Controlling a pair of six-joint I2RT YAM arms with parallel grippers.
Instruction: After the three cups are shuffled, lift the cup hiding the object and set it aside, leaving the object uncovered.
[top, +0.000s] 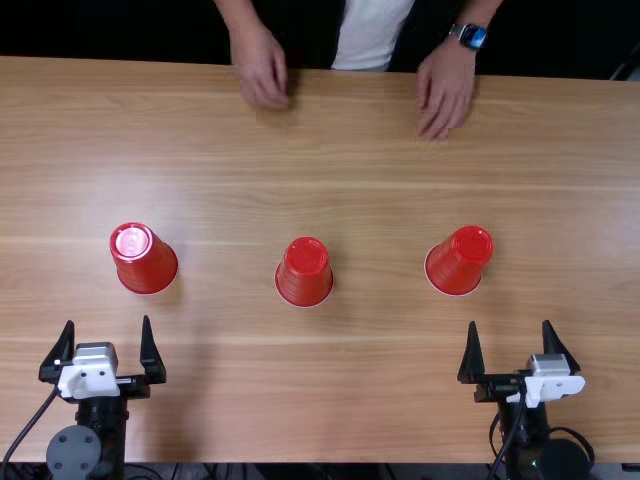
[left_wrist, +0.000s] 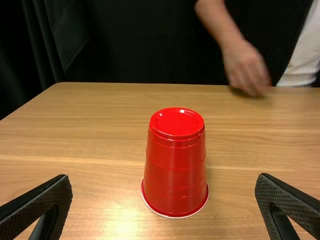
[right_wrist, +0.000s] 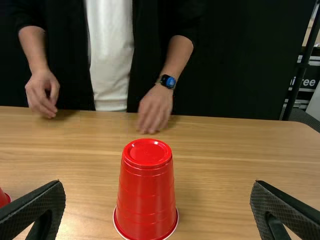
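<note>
Cups: left cup (top: 143, 258), middle cup (top: 304, 271) and right cup (top: 459, 261), all red, stand mouth-down in one row across the worktop (top: 320, 160), well apart from one another.
Reason for layout: judged, they are turned over so that any one can cover the object. The gaps give the fingers room to close on one cup without touching the next.
Contents: every rim sits flat on the worktop and nothing shows beneath any of them. Which cup hides the object cannot be told.
Left gripper (top: 106, 323): at the near edge, in line with the left cup and apart from it. Fingers spread wide, holding nothing.
Right gripper (top: 509, 324): at the near edge, in line with the right cup and apart from it. Fingers spread wide, holding nothing.
Reason for posture: judged a ready stance, each opening wider than the cup it faces.
Person: the watch hand (top: 445, 90) and the other hand (top: 262, 68) are at the far edge, well apart from the row and touching no cup.
Task status: no cup lifted, object not yet uncovered.
Handling: judged, the thin walls will give under a hard squeeze, so a light grip at mid-height and a straight lift suit best.
</note>
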